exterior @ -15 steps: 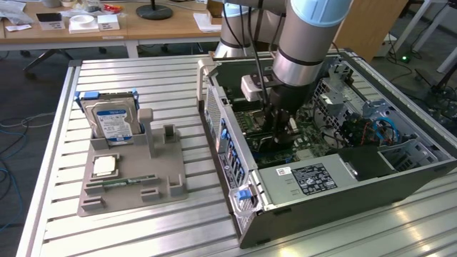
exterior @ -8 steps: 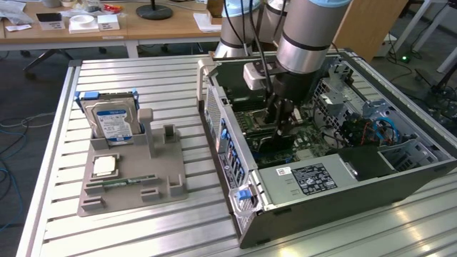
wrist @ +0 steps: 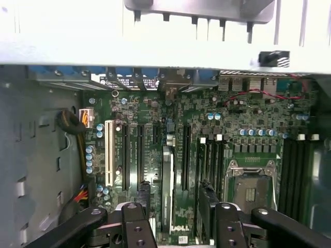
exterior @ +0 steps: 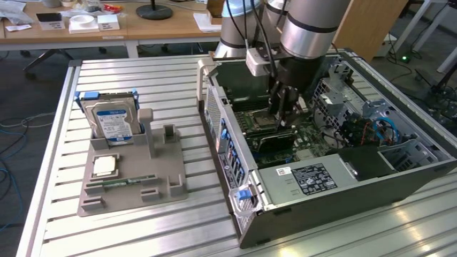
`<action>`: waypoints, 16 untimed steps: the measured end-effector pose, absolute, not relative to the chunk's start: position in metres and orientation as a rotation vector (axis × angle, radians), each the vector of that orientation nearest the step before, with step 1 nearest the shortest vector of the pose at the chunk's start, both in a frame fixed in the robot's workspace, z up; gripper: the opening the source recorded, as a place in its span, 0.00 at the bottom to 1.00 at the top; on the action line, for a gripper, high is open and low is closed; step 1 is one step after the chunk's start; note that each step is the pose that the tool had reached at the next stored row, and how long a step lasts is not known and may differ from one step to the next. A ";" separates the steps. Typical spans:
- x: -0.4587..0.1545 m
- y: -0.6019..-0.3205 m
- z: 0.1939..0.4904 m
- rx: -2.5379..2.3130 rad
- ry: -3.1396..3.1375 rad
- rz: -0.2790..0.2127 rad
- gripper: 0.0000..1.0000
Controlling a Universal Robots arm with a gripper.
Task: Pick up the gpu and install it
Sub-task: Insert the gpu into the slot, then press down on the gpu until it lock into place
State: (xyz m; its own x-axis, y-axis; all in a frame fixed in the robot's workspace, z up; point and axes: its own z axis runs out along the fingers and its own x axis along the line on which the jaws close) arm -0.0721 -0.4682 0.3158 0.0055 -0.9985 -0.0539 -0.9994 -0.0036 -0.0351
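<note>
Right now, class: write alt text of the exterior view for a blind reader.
A robot arm reaches down into an open computer case, its gripper low over the motherboard. On the exterior view's left, a grey tray holds a hard drive.

The gpu (wrist: 166,191) stands on edge on the green board inside the computer case, directly below the tool (wrist: 175,199) and between its two spread fingers (wrist: 144,195). A gap shows on either side of it. From the wrist it appears edge-on as a thin, pale strip running parallel to the long dark slots. In the exterior view the gpu (exterior: 275,140) is a dark flat card just beneath the tool (exterior: 283,111). Whether it is fully seated cannot be told.
</note>
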 end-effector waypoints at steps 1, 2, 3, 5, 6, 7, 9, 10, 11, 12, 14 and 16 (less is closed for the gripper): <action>-0.072 -0.468 0.318 -2.182 2.172 0.021 0.51; -0.072 -0.468 0.322 -2.182 2.172 0.020 0.51; -0.072 -0.468 0.324 -2.182 2.172 0.020 0.51; -0.072 -0.468 0.330 -2.182 2.172 0.020 0.51; -0.072 -0.468 0.332 -2.181 2.171 0.020 0.51; -0.072 -0.468 0.334 -2.181 2.171 0.020 0.51; -0.072 -0.468 0.335 -2.181 2.171 0.020 0.51; -0.072 -0.468 0.335 -2.181 2.171 0.020 0.51; -0.072 -0.468 0.335 -2.181 2.171 0.020 0.51; -0.072 -0.468 0.335 -2.181 2.171 0.020 0.51; -0.072 -0.468 0.335 -2.181 2.171 0.020 0.51; -0.072 -0.468 0.335 -2.181 2.171 0.020 0.51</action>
